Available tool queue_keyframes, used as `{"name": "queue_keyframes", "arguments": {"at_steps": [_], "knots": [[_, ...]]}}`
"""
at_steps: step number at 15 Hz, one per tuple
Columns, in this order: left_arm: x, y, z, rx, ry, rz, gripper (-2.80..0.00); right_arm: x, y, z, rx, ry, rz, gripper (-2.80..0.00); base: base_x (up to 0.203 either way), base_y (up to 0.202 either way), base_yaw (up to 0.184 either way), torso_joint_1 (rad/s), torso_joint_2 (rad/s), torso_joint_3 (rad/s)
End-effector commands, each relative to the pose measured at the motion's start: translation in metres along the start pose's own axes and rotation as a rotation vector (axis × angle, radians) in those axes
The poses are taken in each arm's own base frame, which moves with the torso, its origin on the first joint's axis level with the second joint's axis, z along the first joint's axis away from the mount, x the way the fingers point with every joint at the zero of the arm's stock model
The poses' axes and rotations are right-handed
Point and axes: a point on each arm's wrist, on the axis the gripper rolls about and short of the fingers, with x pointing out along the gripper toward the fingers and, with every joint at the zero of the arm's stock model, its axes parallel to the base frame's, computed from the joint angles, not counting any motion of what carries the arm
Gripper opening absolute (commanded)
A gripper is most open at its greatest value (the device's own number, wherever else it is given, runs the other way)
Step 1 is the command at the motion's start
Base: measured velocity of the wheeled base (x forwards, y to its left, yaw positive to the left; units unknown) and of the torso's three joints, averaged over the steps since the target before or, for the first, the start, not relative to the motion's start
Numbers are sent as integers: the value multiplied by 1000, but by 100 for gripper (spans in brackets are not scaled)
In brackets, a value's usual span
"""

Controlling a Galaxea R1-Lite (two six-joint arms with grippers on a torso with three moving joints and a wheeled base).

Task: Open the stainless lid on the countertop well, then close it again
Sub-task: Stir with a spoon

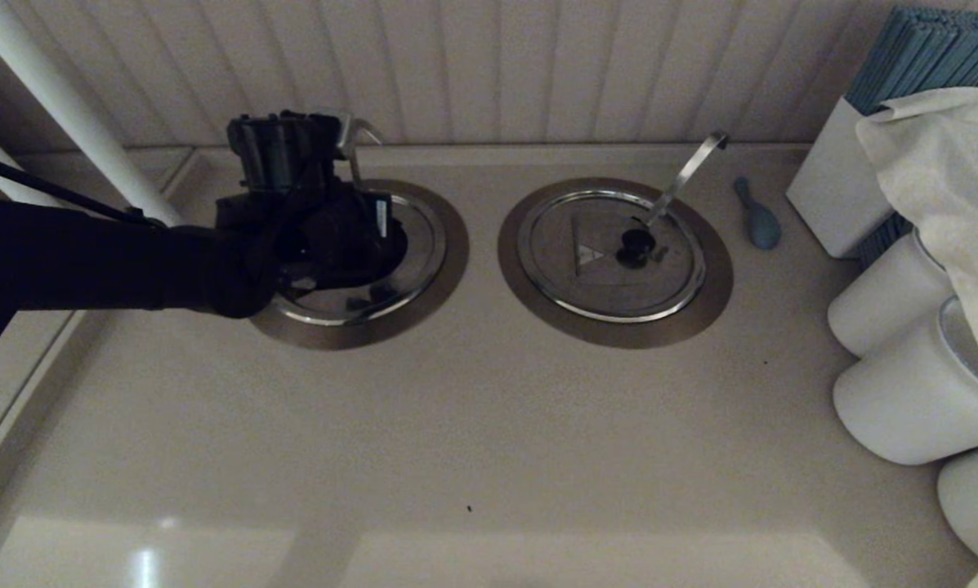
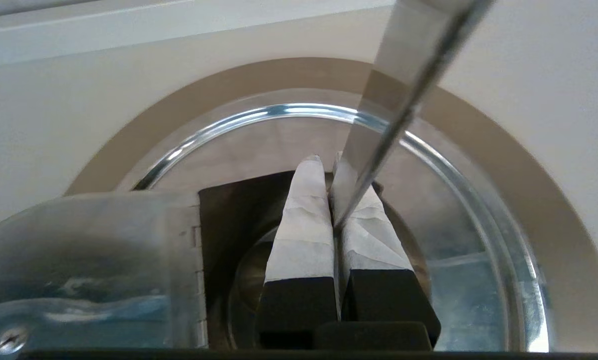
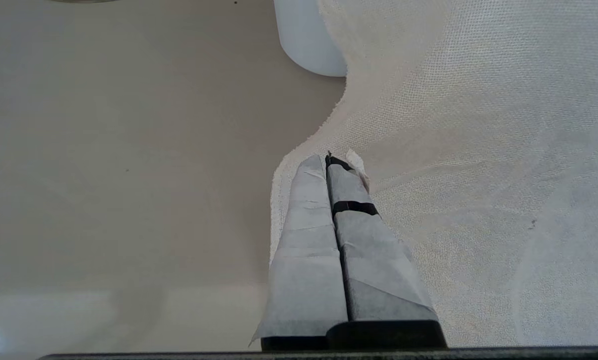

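The countertop well point(image 1: 449, 245) sits at the back left, its brown-grey collar point(image 2: 553, 200) ringing a shiny rim. My left arm covers most of the well. One hinged half of the stainless lid point(image 2: 104, 260) stands raised, baring a dark opening point(image 2: 229, 220); the other half point(image 1: 350, 304) lies flat. The knob is hidden. My left gripper point(image 2: 326, 160) is shut over the opening. The thin hooked rod point(image 1: 356, 135) crosses its right finger point(image 2: 373, 235) and ends at the slit; I cannot tell if it is pinched. My right gripper point(image 3: 336, 160) is shut, parked beside a white cloth point(image 3: 478, 150).
The twin well point(image 1: 611, 253) to the right is covered, with a wide flat ladle handle point(image 1: 689, 171). Beyond it lie a blue-grey spoon rest point(image 1: 758, 220), a white box point(image 1: 832, 188), white cups point(image 1: 913, 400) and the cloth point(image 1: 938, 163). A white pole point(image 1: 64, 114) stands at the left.
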Motion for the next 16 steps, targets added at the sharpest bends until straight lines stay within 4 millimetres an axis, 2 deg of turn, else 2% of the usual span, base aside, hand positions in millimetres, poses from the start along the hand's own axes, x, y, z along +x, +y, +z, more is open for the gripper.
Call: {"name": "queue_keyframes", "arguments": {"at_steps": [1,5,12,16], "knots": [[7,-4,-4,4,15,-5,-280,0,0,0,0,1,-1,-280,0,0,0,0,0,0],[26,-10,-10,8,27,-6,-280,0,0,0,0,0,0,-280,0,0,0,0,0,0],[51,-16,-8,28,19,1,-280,0,0,0,0,1,-1,-280,0,0,0,0,0,0],[49,-14,0,22,1,9,-280,0,0,0,0,0,0,-280,0,0,0,0,0,0]]}}
